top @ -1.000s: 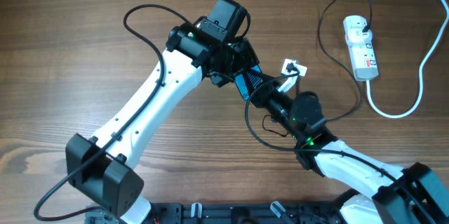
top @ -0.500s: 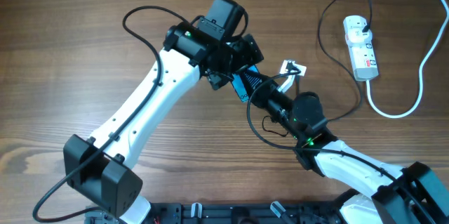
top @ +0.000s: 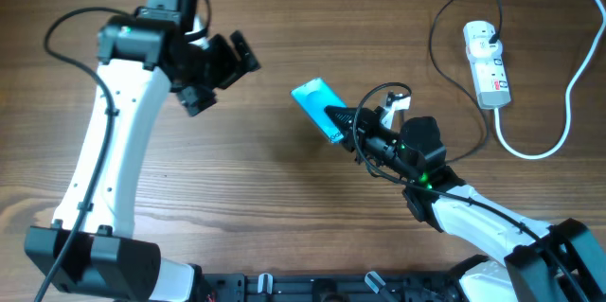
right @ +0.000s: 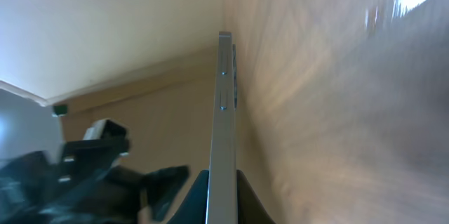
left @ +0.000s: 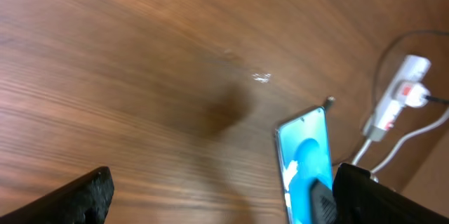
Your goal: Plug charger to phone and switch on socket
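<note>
Right wrist view puts the nearest thing right in front of you: the phone (right: 223, 112) seen edge-on, a thin metal side with its buttons, clamped between the two fingers of the right gripper (right: 223, 192) and held on its edge, not flat. From overhead the same phone shows its turquoise face, lifted off the table (top: 284, 207) and angled out ahead of that gripper, near the middle of the table.

A black loop of the robot's own cable curls around the right wrist just behind the phone. Through the left wrist camera nothing touches the phone's far end.

Further off, at the upper left, the left gripper (top: 225, 77) hangs well apart from everything, jaws spread wide, nothing in them.

Furthest away, at the right edge, lies the socket (top: 487, 65), the charger's other end already in it and the thick white cord (top: 530, 151) trailing off. Its switch is too small to read.

My guess is the phone has only just passed from the left gripper to the right. The task still calls for plugging the charger into the phone, then a careful single-finger press on that switch, which sits closer to the busy right arm than to the free left one.
</note>
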`<act>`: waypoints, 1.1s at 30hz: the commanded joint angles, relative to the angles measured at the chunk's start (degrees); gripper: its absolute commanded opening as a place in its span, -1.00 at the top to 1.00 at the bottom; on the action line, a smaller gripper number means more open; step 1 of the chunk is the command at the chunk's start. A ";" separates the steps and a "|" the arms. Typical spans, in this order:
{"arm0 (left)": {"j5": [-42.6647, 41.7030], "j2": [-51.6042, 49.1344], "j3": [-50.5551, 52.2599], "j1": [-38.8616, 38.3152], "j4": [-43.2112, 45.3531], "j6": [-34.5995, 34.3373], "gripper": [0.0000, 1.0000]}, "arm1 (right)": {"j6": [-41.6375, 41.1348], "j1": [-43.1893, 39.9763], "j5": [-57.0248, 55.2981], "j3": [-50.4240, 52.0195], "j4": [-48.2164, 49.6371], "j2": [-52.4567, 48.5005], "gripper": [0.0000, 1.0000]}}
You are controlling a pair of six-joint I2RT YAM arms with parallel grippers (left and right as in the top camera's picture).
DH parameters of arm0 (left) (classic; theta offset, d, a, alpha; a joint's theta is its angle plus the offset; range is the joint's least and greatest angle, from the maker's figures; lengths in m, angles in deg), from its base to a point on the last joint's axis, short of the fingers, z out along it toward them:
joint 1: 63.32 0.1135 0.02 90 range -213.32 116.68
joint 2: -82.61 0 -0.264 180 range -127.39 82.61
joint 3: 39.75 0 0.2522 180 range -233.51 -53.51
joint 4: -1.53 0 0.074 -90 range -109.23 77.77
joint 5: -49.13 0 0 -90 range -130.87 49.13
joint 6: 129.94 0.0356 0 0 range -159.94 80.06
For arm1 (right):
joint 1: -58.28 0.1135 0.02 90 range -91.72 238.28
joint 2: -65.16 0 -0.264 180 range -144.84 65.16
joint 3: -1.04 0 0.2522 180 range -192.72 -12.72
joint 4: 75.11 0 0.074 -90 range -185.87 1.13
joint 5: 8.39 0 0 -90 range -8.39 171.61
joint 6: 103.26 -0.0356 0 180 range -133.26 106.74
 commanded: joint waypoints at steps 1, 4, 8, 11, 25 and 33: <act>-0.72 0.63 -0.70 3.04 -2.36 4.22 -1.00 | -19.19 -0.07 11.74 -1.03 1.27 0.37 0.91; -2.27 0.63 -0.70 3.93 -2.91 4.20 -1.00 | -19.30 -0.07 11.74 -1.03 8.52 0.37 0.91; -14.51 0.63 -0.70 3.87 -2.86 4.20 -1.00 | -19.32 -0.07 9.07 -1.05 16.79 0.37 0.91; -18.58 0.63 -0.70 3.78 -2.86 4.15 -1.00 | -19.30 -0.07 8.81 -1.05 15.37 0.37 0.92; -21.00 0.61 -0.70 -3.21 1.46 3.98 -0.68 | -19.30 -0.07 12.68 -12.96 -9.77 0.37 0.92; -21.00 0.61 -0.68 -3.23 1.53 1.92 -0.62 | -19.32 -0.07 12.94 -18.38 -13.79 0.37 0.92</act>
